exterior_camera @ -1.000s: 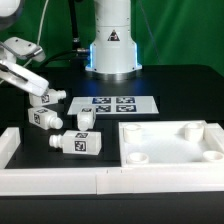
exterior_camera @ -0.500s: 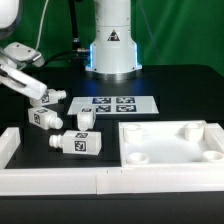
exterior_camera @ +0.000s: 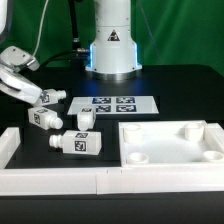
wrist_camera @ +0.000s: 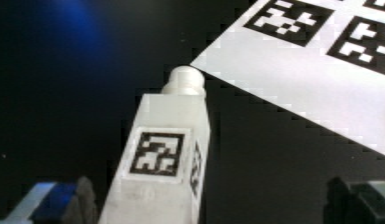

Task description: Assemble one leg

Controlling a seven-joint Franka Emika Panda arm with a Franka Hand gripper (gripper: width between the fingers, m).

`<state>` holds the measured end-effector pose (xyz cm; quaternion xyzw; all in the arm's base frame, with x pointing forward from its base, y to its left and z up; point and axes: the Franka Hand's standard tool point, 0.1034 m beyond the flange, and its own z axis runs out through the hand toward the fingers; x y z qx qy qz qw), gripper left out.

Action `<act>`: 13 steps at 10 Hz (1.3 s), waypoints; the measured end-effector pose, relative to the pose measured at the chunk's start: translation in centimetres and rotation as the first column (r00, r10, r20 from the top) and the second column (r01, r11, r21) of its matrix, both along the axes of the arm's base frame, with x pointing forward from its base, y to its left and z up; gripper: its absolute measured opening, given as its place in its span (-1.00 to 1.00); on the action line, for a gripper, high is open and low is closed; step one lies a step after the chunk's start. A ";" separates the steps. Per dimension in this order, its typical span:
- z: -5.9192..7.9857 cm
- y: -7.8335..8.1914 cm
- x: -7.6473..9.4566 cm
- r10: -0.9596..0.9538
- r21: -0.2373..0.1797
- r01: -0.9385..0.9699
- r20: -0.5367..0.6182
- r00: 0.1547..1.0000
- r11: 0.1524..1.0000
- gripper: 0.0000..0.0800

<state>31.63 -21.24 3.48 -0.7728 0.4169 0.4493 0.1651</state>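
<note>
- The small stubby white plastic leg (exterior_camera: pixel 45 97) with square tag marks lies just beside the thin flat white marker board (exterior_camera: pixel 115 102), its narrower end pointing toward the board.
- The two-finger gripper (exterior_camera: pixel 32 90) is spread wide. Its fingers (wrist_camera: pixel 61 200) straddle this leg, with a gap on each side.

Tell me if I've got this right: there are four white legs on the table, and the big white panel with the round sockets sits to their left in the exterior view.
One detail is wrong. The panel sits to the right of the legs in the exterior view, not to their left. The rest stands: that view shows four white legs on the table.
</note>
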 end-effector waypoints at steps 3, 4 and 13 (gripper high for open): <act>-1.5 0.0 -1.3 -0.007 0.011 0.007 -0.022 1.000 1.000 0.62; -1.5 0.1 -1.4 -0.017 0.017 0.017 -0.018 1.000 1.000 0.62; -1.5 0.2 -1.4 -0.019 0.022 0.019 -0.014 1.000 1.000 -0.30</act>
